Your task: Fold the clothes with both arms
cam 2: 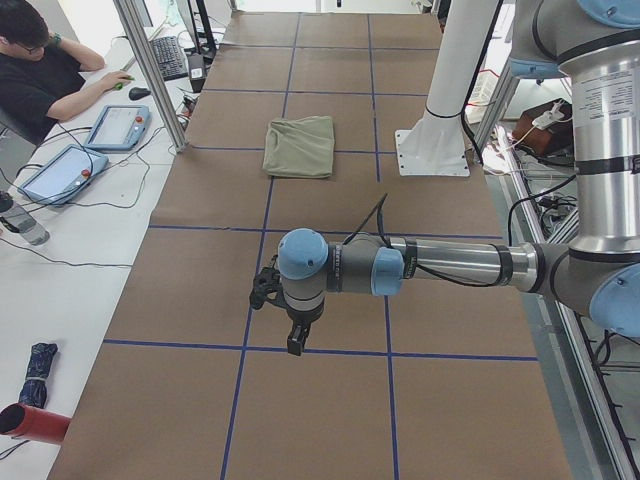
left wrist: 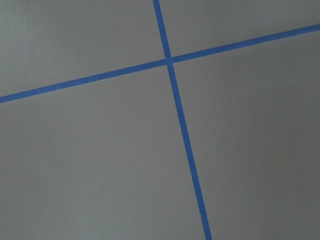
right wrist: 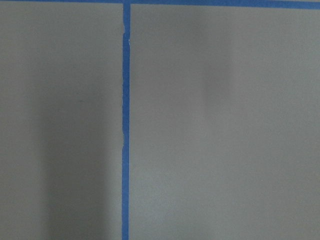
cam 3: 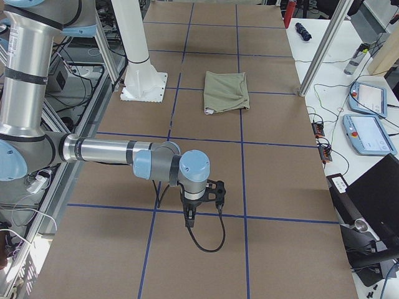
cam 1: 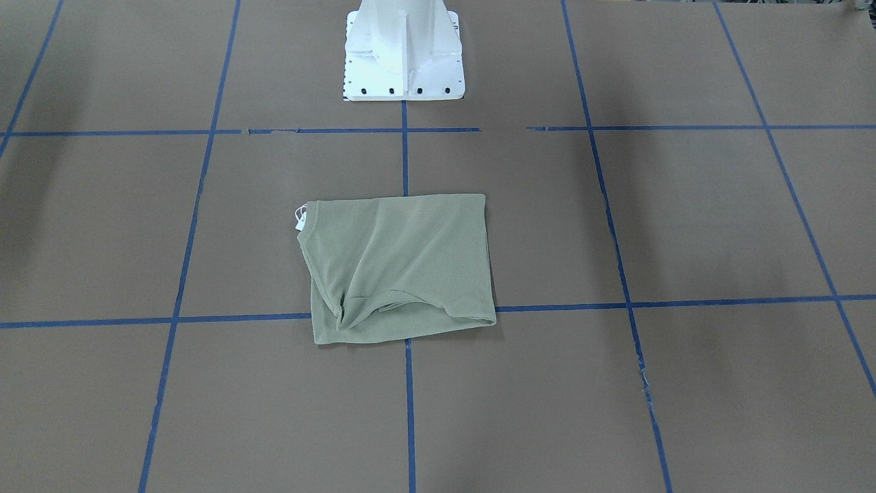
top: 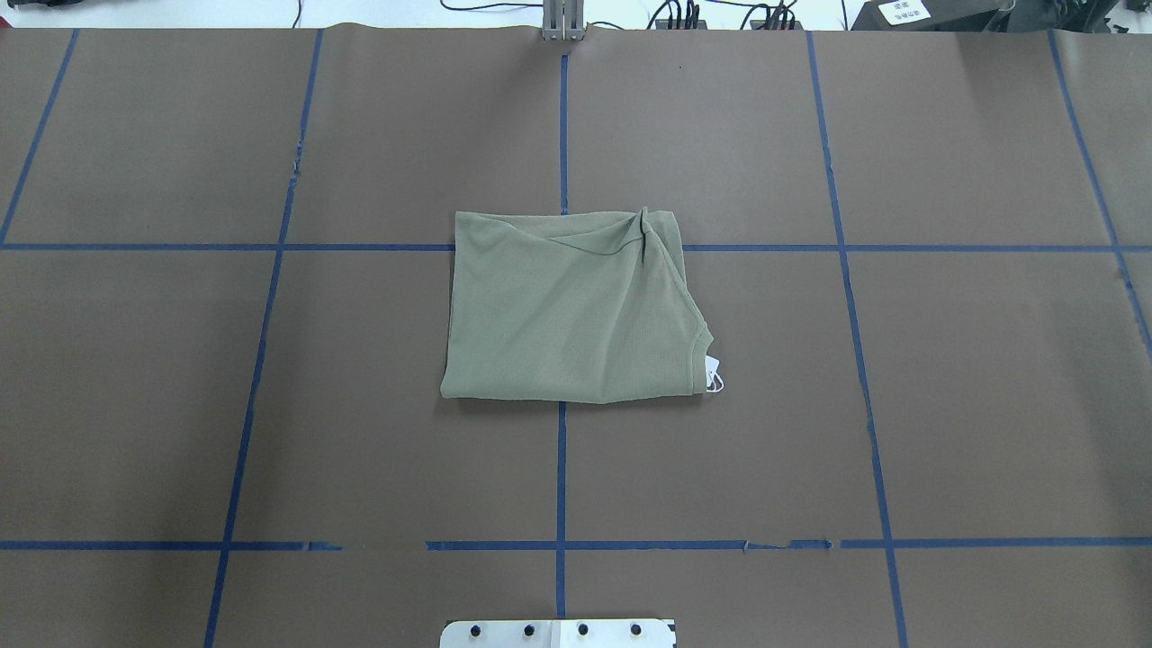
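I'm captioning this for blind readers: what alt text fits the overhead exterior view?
A sage-green shirt lies folded into a rough rectangle at the middle of a brown table gridded with blue tape, a white hang tag poking out at its lower right corner. No arm or claw shows; a white base plate edges the bottom.

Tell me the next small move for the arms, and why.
Probably swing the right gripper in toward the shirt to flatten the bunched corner on its far, right side. The shirt already lies folded into a compact rectangle, only that corner puckers, and the left gripper hangs equally far off over bare table.
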